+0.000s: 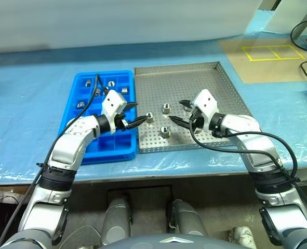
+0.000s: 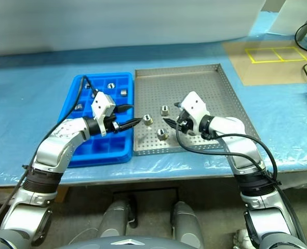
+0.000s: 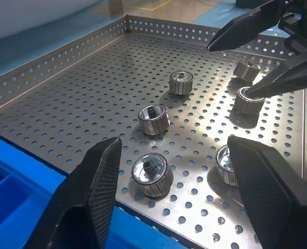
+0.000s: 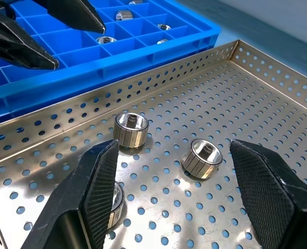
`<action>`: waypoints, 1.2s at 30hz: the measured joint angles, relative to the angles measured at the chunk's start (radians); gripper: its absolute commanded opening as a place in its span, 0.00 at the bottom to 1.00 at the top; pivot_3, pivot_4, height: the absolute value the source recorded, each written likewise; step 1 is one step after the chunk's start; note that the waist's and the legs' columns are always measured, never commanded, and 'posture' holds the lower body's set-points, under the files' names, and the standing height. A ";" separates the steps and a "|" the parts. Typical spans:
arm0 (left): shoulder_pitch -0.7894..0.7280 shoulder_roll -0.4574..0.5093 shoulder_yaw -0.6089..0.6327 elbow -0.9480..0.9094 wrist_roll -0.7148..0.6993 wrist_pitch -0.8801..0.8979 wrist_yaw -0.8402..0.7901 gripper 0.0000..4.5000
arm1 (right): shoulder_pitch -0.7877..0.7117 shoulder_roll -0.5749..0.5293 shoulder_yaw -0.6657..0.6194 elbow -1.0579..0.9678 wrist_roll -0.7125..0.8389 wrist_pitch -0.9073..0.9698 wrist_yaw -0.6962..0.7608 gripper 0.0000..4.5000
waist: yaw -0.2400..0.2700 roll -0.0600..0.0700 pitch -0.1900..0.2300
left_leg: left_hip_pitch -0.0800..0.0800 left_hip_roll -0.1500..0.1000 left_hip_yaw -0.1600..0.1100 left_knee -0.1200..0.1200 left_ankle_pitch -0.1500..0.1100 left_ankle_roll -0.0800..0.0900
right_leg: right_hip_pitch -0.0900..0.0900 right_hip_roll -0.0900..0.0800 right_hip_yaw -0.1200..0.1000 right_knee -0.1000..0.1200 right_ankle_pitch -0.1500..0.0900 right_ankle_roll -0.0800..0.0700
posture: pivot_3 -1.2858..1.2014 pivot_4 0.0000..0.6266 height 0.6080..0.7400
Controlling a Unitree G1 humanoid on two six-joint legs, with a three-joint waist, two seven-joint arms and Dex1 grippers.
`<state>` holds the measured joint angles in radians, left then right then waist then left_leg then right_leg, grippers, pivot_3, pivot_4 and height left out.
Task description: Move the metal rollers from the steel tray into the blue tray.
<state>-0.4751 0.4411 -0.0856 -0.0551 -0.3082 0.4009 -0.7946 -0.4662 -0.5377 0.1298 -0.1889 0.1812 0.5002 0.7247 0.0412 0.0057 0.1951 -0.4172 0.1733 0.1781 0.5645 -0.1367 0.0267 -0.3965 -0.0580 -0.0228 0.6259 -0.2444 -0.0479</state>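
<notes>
Blue-covered table [image 1: 34, 104] — both grippers [image 1: 131, 114] [image 1: 180, 111] spread, empty, over steel tray [image 1: 215, 91] with metal rollers [image 1: 165, 130].

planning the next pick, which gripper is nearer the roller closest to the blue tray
Left. The left gripper hovers open right beside that roller, at the steel tray edge next to the blue tray. The right gripper is open farther off, past the other rollers.

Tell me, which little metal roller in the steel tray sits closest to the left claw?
The roller beside the steel tray's blue-tray-side rim, right at the open left gripper's tips. The other rollers lie farther in, toward the right gripper.
</notes>
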 measured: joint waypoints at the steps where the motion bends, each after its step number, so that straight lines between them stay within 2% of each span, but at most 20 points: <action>1: -0.002 0.000 0.000 0.003 0.001 0.000 0.000 0.76 | 0.000 0.000 0.000 -0.001 0.000 0.000 -0.002 0.77 | 0.000 0.000 0.000 | 0.000 0.000 0.000 0.000 0.000 0.000 | 0.000 0.000 0.000 0.000 0.000 0.000 | 0.45 0.24 1.00; 28: -0.041 -0.002 -0.003 0.032 0.011 -0.019 -0.024 0.76 | -0.001 -0.003 0.000 -0.001 -0.001 -0.004 -0.006 0.77 | 0.000 0.000 0.000 | 0.000 0.000 0.000 0.000 0.000 0.000 | 0.000 0.000 0.000 0.000 0.000 0.000 | 0.45 0.24 1.00; 36: -0.147 0.011 -0.070 0.131 0.052 -0.111 -0.151 0.76 | -0.011 -0.014 0.000 -0.001 -0.003 -0.009 0.001 0.77 | 0.000 0.000 0.000 | 0.000 0.000 0.000 0.000 0.000 0.001 | 0.000 0.000 0.000 0.000 0.000 0.000 | 0.45 0.24 1.00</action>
<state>-0.6220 0.4524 -0.1554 0.0761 -0.2560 0.2897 -0.9458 -0.4772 -0.5520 0.1297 -0.1897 0.1780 0.4917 0.7254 0.0416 0.0057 0.1951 -0.4173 0.1731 0.1781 0.5648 -0.1364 0.0274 -0.3964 -0.0581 -0.0228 0.6261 -0.2443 -0.0480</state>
